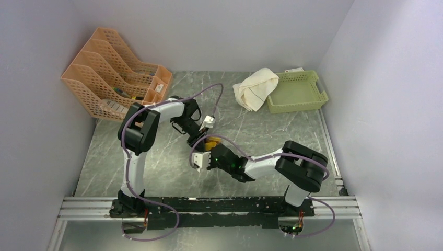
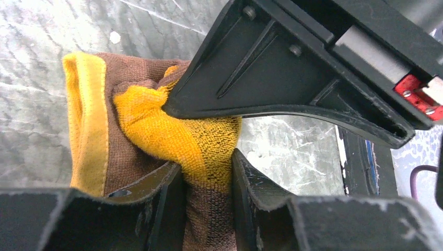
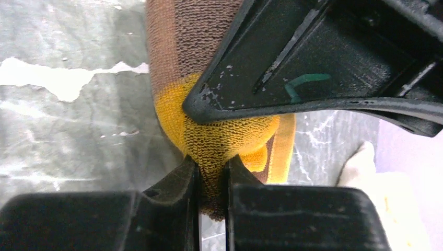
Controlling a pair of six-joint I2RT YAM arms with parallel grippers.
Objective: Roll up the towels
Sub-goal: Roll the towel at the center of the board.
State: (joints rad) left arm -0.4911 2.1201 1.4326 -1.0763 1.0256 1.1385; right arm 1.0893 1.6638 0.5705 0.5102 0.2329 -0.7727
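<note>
Mustard-and-brown towel (image 1: 211,141) bunched mid-table, left gripper (image 2: 206,167) opening around it, right gripper (image 3: 210,164) pinching it, cream towel (image 1: 256,88) against green basket (image 1: 298,91)

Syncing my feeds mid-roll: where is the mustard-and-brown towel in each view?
Top external: mustard-and-brown towel, small yellow patch mid-table.
Left wrist: centre-left, between the left gripper's fingers.
Right wrist: centre, pinched in the right gripper.
Shared landmark: the grey marbled table.

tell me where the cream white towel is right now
In the top view, the cream-white towel lies bunched up toward the far right, resting against the left rim of the green basket.
</note>
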